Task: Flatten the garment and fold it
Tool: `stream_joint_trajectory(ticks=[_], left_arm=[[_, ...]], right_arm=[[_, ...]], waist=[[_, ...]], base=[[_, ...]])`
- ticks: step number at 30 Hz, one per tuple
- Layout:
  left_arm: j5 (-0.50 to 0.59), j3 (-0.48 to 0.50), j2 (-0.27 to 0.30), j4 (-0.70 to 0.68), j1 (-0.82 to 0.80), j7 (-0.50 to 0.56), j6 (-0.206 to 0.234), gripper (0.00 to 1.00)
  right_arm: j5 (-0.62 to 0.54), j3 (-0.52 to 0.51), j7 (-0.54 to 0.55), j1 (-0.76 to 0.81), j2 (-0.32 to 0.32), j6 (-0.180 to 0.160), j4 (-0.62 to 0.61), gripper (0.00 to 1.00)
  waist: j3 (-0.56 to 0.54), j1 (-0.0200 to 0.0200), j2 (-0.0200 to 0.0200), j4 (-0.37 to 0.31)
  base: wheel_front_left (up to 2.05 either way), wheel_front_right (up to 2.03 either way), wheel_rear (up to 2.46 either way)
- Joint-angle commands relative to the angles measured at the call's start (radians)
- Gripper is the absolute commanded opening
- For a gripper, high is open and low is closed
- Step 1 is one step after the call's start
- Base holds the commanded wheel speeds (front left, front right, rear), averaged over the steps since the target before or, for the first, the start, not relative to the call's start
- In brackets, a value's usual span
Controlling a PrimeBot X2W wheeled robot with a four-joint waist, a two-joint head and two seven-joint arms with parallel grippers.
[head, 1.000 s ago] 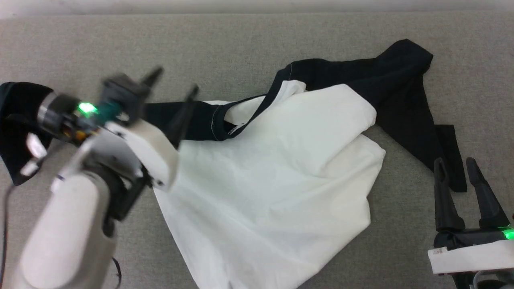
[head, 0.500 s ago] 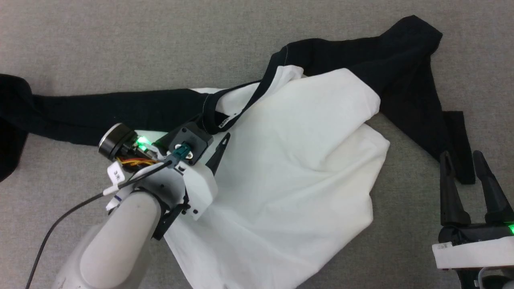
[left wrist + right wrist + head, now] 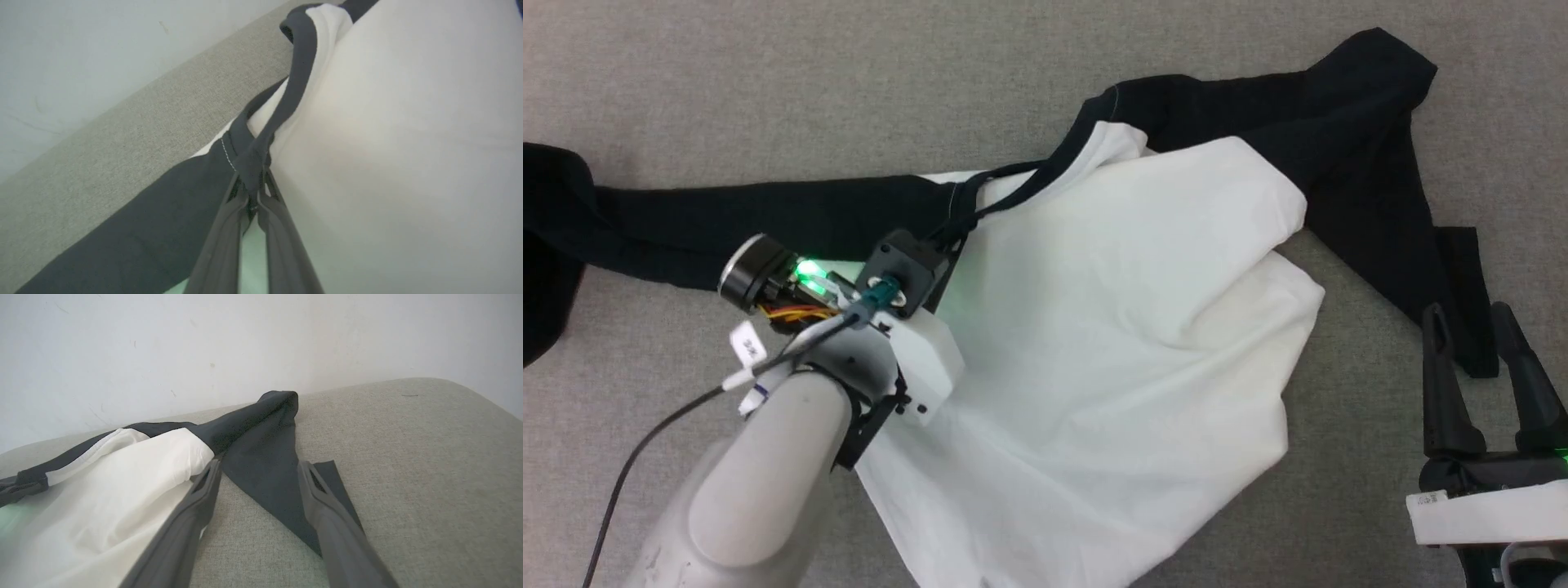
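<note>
A grey woven-fabric surface carries a crumpled soft long-sleeved shirt with a white body and black sleeves. One sleeve stretches toward the surface's left side, and the other bunches near its far edge.

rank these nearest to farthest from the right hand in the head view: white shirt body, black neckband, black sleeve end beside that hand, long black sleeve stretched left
1. black sleeve end, beside the right hand, far right
2. white shirt body, centre
3. black neckband, left of centre, pinched by the left hand
4. long black sleeve, stretched to the far left
</note>
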Motion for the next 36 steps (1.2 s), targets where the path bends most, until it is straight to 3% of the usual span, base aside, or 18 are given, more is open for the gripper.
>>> stream_joint_trajectory(ticks=[1,5,13,16,19,20,21,28,33,36], left_arm=[[-0.037,0.017,-0.008,-0.022,-0.02,0.0,0.001,0.0],[-0.116,0.058,-0.011,-0.055,-0.033,0.044,-0.008,0.0],[-0.273,0.089,0.092,-0.014,-0.223,0.233,-0.048,0.0],[-0.29,0.094,0.143,0.069,-0.284,0.229,-0.051,0.0],[-0.245,0.108,0.176,0.157,-0.323,0.147,-0.037,0.0],[-0.228,0.11,0.18,0.186,-0.328,0.116,-0.026,0.39],[-0.221,0.11,0.178,0.215,-0.329,0.093,-0.02,1.0],[-0.244,0.116,0.114,0.315,-0.35,-0.024,-0.011,1.0],[-0.269,0.127,0.069,0.292,-0.345,-0.105,-0.002,1.0],[-0.285,0.148,0.049,0.241,-0.305,-0.153,0.032,1.0]], right_arm=[[-0.002,-0.001,0.001,-0.008,0.002,-0.001,0.0,1.0],[0.001,0.003,-0.001,-0.009,0.002,-0.001,0.004,1.0],[0.013,0.033,-0.014,-0.042,0.002,-0.001,0.022,1.0],[0.025,0.047,-0.029,-0.05,0.002,-0.001,0.038,1.0],[0.031,0.054,-0.046,-0.056,0.002,-0.001,0.056,1.0],[0.032,0.055,-0.052,-0.058,0.002,-0.001,0.061,1.0],[0.033,0.057,-0.056,-0.06,0.002,-0.001,0.066,1.0],[0.027,0.055,-0.066,-0.062,0.002,-0.001,0.089,1.0],[0.019,0.062,-0.058,-0.054,0.002,-0.001,0.098,1.0],[0.018,0.066,-0.051,-0.043,0.002,-0.001,0.104,1.0]], waist=[[-0.006,-0.0001,0.0,0.001],[-0.007,-0.0001,0.0,-0.001],[0.057,-0.0001,0.0,-0.065],[0.085,-0.0001,0.0,-0.103],[0.104,-0.0001,0.0,-0.132],[0.108,-0.0001,0.0,-0.139],[0.11,-0.0001,0.0,-0.144],[0.08,-0.0001,0.0,-0.121],[0.015,-0.0001,0.0,-0.08],[-0.032,-0.0001,0.0,-0.06]], base=[[0.0,0.0,0.0],[0.0,0.0,0.0],[0.0,0.0,0.0],[0.0,0.0,0.0],[0.0,0.0,0.0],[0.0,0.0,0.0],[0.0,0.0,0.0],[0.0,0.0,0.0],[0.0,0.0,0.0],[0.0,0.0,0.0]])
